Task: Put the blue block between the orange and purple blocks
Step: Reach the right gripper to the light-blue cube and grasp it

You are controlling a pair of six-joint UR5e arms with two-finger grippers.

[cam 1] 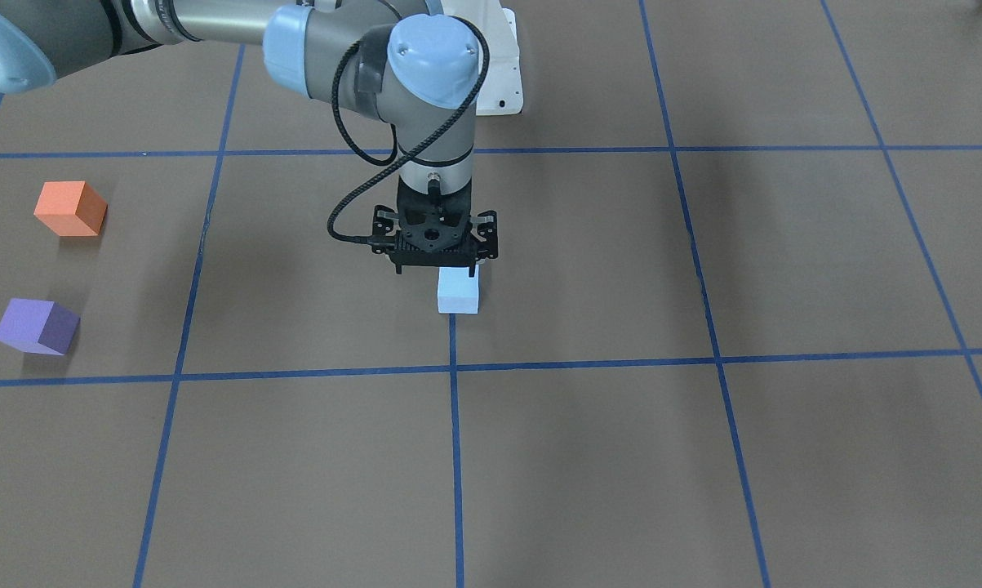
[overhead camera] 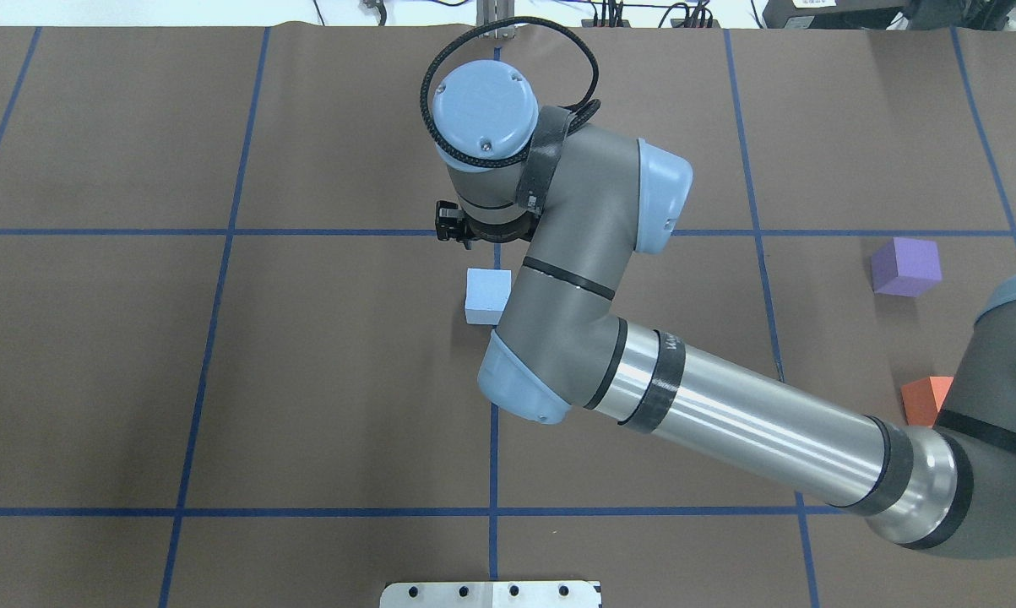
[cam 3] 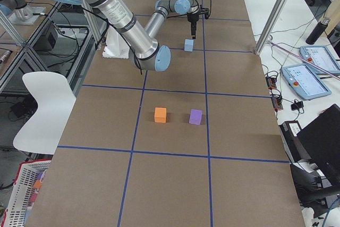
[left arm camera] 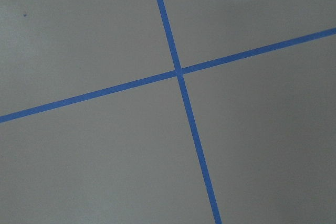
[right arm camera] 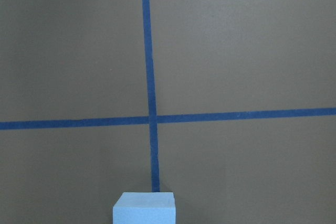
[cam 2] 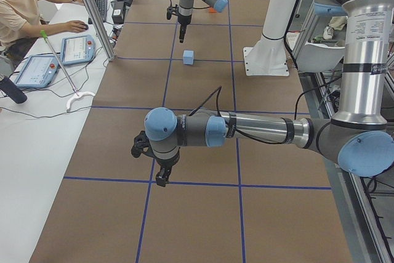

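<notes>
The light blue block (cam 1: 459, 294) sits on the brown table at a blue tape line, and it also shows in the overhead view (overhead camera: 486, 295) and at the bottom edge of the right wrist view (right arm camera: 144, 209). My right gripper (cam 1: 435, 271) hangs raised over the block's far side, points down, looks open and holds nothing. The orange block (cam 1: 70, 208) and the purple block (cam 1: 36, 326) stand apart from each other, far off on my right side (overhead camera: 904, 266). My left gripper (cam 2: 160, 182) hangs high over bare table far from all blocks. I cannot tell if it is open.
Blue tape lines (left arm camera: 178, 72) cross the table in a grid. The white arm base plate (cam 1: 499, 82) stands behind the right wrist. An operator (cam 2: 18, 4) with tablets sits at a side desk along the table's far edge.
</notes>
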